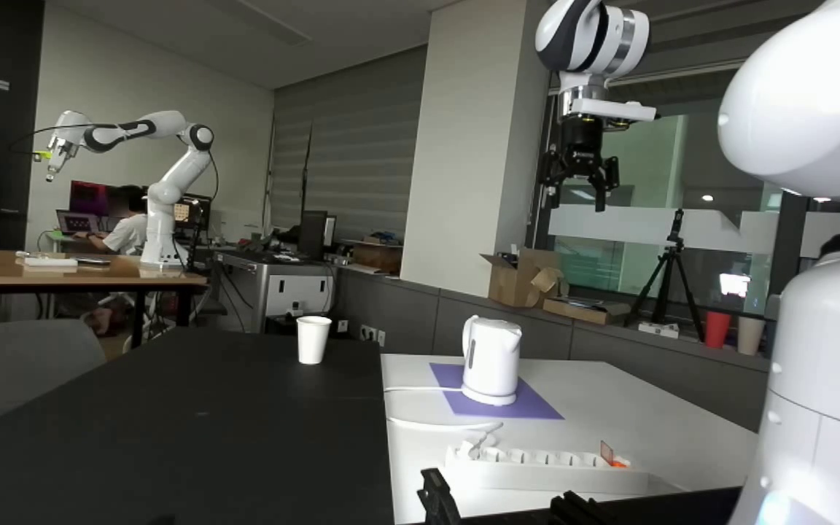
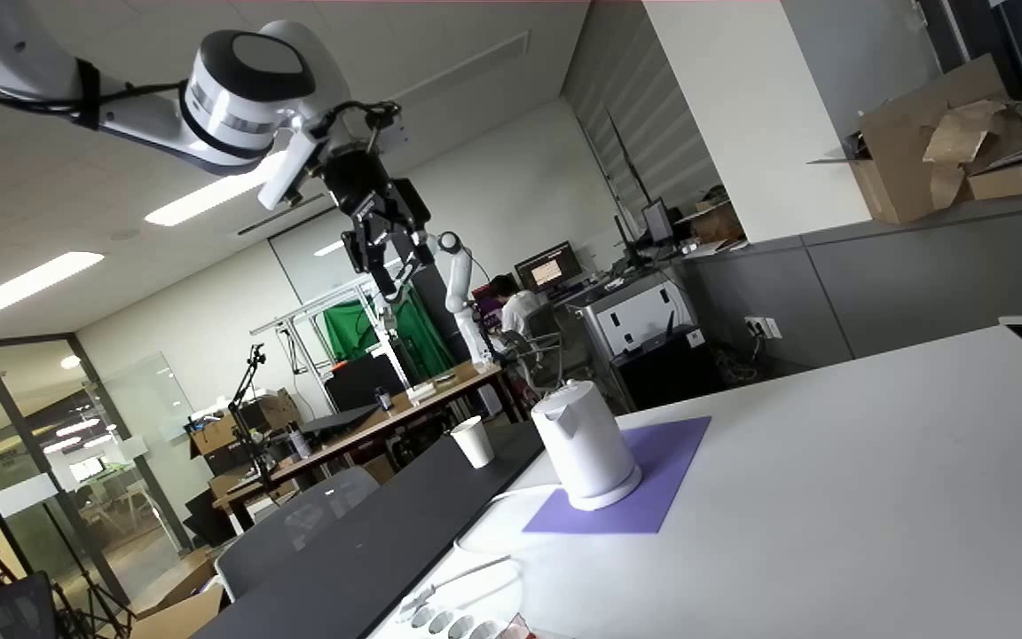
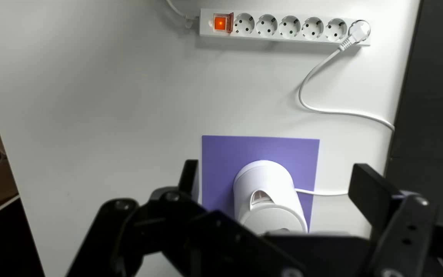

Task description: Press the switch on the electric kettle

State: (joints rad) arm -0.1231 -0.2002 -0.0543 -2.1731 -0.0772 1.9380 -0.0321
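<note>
The white electric kettle (image 1: 494,357) stands upright on a purple mat (image 1: 539,410) on the white table. It also shows in an exterior view (image 2: 584,448) and in the wrist view (image 3: 267,184), seen from above with its spout toward the picture's top. Its handle (image 1: 467,335) is on the side facing the black table. I cannot make out the kettle's switch in any view; the gripper body covers the handle side in the wrist view. My gripper (image 1: 578,202) is open and empty, high above the table, well apart from the kettle. Its fingers (image 3: 277,179) are wide apart.
A white power strip (image 3: 285,39) with a lit orange switch (image 3: 220,23) lies on the white table, a plug (image 3: 360,31) in its end socket. A white cord (image 3: 306,100) curves toward the black table (image 1: 245,408). A paper cup (image 1: 312,341) stands there.
</note>
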